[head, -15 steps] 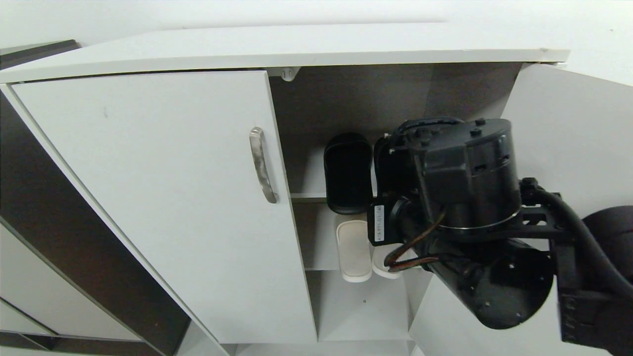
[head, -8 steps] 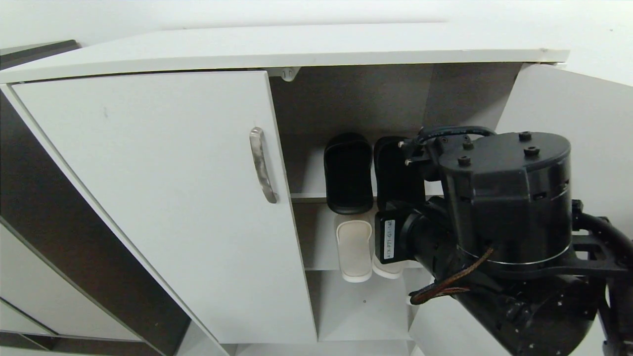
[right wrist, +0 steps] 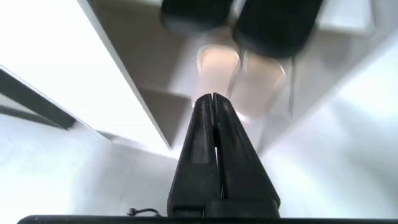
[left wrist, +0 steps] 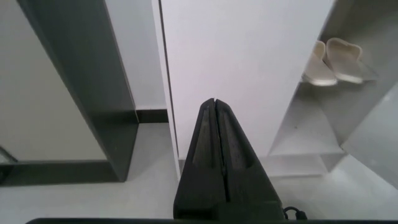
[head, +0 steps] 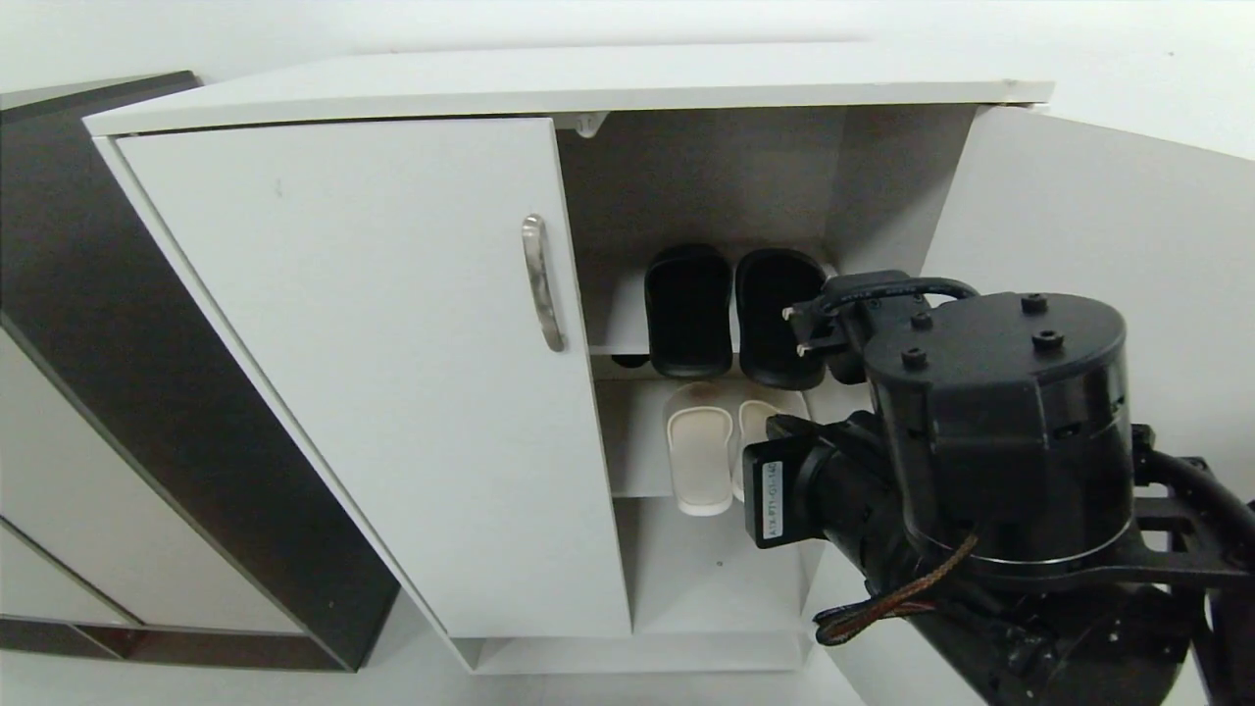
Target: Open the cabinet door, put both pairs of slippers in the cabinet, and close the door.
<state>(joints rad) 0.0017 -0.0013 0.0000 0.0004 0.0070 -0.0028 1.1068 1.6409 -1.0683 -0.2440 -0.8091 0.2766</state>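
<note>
The white wooden cabinet (head: 588,83) stands with its right-hand door (head: 1079,216) swung open. Its left-hand door (head: 373,343), which has a curved metal handle (head: 542,282), is shut. Inside the cabinet, the pair of black rubber slippers (head: 689,309) lies side by side on the upper shelf. The pair of cream-white slippers (head: 699,456) lies on the shelf directly below. The right gripper (right wrist: 213,99) hangs before the cabinet's open half, fingers pressed together, holding nothing. The left gripper (left wrist: 215,102), likewise closed and empty, points at the foot of the cabinet's shut door.
</note>
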